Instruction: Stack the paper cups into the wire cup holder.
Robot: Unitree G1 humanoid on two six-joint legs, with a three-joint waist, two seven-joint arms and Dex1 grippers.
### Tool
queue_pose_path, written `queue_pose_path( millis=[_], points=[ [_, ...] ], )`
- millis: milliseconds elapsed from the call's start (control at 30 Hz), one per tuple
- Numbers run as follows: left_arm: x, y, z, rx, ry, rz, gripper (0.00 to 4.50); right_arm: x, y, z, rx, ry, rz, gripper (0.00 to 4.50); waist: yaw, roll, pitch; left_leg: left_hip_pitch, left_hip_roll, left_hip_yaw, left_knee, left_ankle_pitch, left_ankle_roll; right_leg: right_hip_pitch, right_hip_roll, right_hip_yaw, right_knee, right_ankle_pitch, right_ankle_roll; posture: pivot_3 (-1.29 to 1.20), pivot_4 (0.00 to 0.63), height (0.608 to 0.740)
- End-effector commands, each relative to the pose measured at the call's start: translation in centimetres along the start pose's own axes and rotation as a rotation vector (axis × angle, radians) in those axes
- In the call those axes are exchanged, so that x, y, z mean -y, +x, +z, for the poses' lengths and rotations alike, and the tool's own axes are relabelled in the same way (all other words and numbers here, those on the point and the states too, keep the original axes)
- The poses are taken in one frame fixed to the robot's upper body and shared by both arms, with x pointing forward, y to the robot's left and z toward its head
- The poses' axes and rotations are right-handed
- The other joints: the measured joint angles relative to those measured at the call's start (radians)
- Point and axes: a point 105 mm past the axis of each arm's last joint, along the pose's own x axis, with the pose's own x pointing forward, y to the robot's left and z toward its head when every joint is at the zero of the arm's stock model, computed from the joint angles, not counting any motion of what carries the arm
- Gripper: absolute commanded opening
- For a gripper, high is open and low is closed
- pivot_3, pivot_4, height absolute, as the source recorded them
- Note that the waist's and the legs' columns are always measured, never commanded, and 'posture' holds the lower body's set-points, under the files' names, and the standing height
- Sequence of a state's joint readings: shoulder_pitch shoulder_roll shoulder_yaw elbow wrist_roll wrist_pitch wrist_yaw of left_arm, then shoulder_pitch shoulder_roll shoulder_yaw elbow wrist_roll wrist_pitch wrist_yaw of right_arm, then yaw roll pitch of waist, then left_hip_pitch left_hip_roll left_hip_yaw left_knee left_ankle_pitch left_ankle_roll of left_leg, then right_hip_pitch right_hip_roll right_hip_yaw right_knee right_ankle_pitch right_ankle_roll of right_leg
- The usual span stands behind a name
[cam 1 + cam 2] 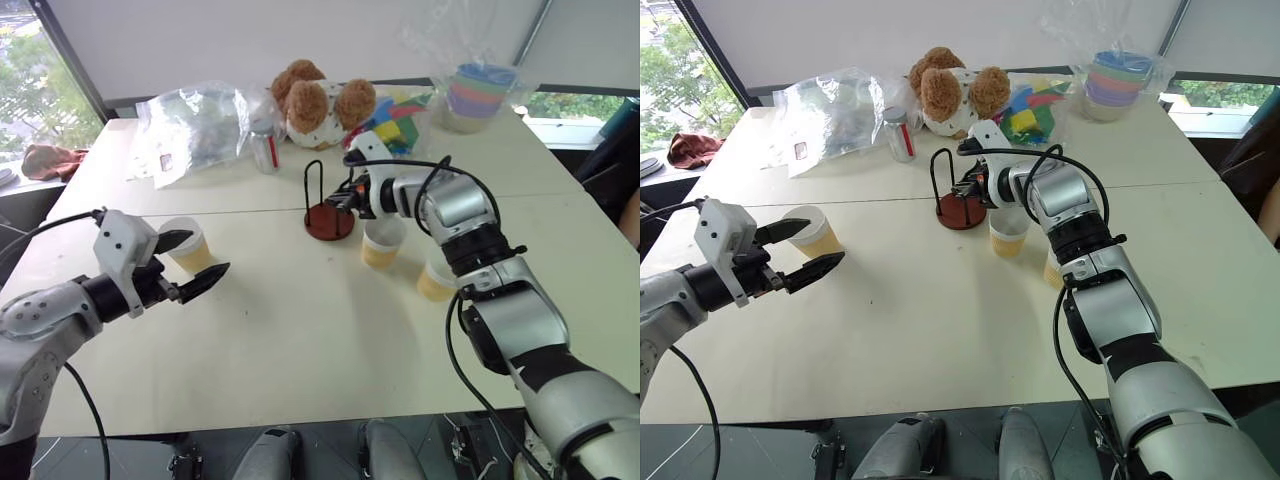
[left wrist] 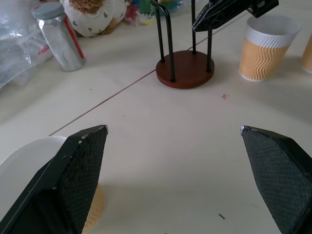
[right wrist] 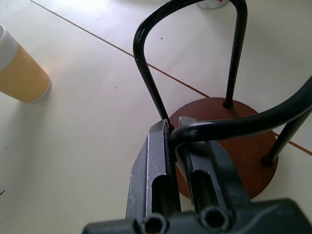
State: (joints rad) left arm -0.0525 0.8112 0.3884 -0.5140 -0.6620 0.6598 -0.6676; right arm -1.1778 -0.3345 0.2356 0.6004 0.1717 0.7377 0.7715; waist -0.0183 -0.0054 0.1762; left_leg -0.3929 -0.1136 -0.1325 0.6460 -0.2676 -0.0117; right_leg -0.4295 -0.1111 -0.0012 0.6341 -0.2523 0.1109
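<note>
Nearest the robot, the left gripper (image 1: 193, 262) hovers low over the table (image 1: 300, 340) with its black fingers spread wide apart, holding nothing. One paper cup (image 1: 188, 246) stands upright just beside its left finger, close enough that a short reach would bracket it. That cup looks light and thin-walled, with a ribbed tan band that should give some grip. A judgement: it will crush if squeezed hard, so the place to take it is across the band below the white rim, gently.

Further out, two more paper cups stand upright to the right of the wire cup holder (image 1: 328, 208): one (image 1: 382, 243) just beside its base, another (image 1: 438, 278) partly hidden behind the right forearm. None is in the holder yet.

The right arm stretches forward and inward, its wrist bent down toward the holder. In the wrist view the right gripper (image 3: 174, 126) has its fingers drawn together on one of the thin black wire loops, the wire apparently pinched at the tips, though the contact is hard to read for sure. The holder is stiff wire on a reddish-brown disc, probably light and liable to slide if tugged.

Beyond lie a metal can (image 1: 265, 150), a plush bear (image 1: 320, 100), a clear plastic bag (image 1: 190, 125) and wrapped pastel bowls (image 1: 478, 92).
</note>
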Motion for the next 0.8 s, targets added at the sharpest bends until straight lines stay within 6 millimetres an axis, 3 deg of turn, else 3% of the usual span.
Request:
queue_pose_path(
  millis=[33, 133, 233, 300, 433, 633, 800],
  points=[
    [-0.3, -0.3, 0.8, 0.027, 0.037, 0.01, 4.5, -1.5, -1.4, 4.2, 0.14, -0.169, 0.059, 0.04, 0.0, 0.0, 0.0, 0.0, 0.0, 0.0, 0.0, 0.0, 0.0, 0.0, 0.0, 0.0, 0.0, 0.0, 0.0, 0.0, 0.15, 0.74],
    [-0.8, -0.8, 0.6, 0.006, 0.04, 0.007, 4.5, -3.4, -2.4, 5.4, 0.212, -0.236, 0.15, 0.04, -0.003, 0.0, 0.0, 0.0, 0.0, 0.0, 0.0, 0.0, 0.0, -0.001, 0.001, 0.0, 0.0, 0.0, 0.0, 0.0, 0.15, 0.74],
    [-1.2, -1.6, 0.7, -0.02, 0.049, -0.007, 4.5, -5.6, -3.2, 5.3, 0.228, -0.271, 0.245, 0.04, -0.002, 0.0, 0.0, 0.0, 0.001, 0.0, 0.0, -0.001, -0.001, -0.001, 0.002, 0.0, 0.001, 0.0, 0.0, 0.0, 0.15, 0.74],
    [-1.1, -2.2, 1.1, -0.034, 0.058, -0.037, 4.5, -7.4, -3.8, 4.3, 0.222, -0.277, 0.315, 0.04, -0.001, 0.0, 0.0, 0.0, 0.002, 0.0, 0.0, -0.001, -0.001, -0.001, 0.003, 0.0, 0.001, 0.0, 0.0, 0.0, 0.15, 0.74],
    [1.1, -3.3, 1.9, -0.105, 0.043, -0.19, 4.5, -9.7, -4.4, 1.1, 0.152, -0.247, 0.392, 0.04, 0.005, 0.0, 0.0, 0.0, 0.002, 0.0, 0.0, -0.001, -0.001, 0.0, 0.002, 0.001, 0.0, 0.0, 0.0, 0.0, 0.15, 0.74],
    [0.8, -3.4, 2.4, -0.105, 0.069, -0.187, 4.5, -11.0, -4.7, -0.6, 0.11, -0.212, 0.422, 0.04, 0.001, 0.0, 0.0, 0.001, 0.002, 0.0, 0.001, -0.002, 0.0, 0.0, 0.003, 0.001, 0.002, 0.001, -0.001, 0.0, 0.15, 0.74],
    [0.8, -2.5, 2.5, -0.085, 0.068, -0.188, 4.5, -10.5, -3.9, -2.0, 0.049, -0.208, 0.362, 0.04, 0.003, 0.0, 0.0, 0.001, 0.005, 0.0, 0.001, -0.001, 0.0, 0.0, 0.006, 0.001, 0.002, 0.001, -0.002, 0.0, 0.15, 0.74]
  ],
)
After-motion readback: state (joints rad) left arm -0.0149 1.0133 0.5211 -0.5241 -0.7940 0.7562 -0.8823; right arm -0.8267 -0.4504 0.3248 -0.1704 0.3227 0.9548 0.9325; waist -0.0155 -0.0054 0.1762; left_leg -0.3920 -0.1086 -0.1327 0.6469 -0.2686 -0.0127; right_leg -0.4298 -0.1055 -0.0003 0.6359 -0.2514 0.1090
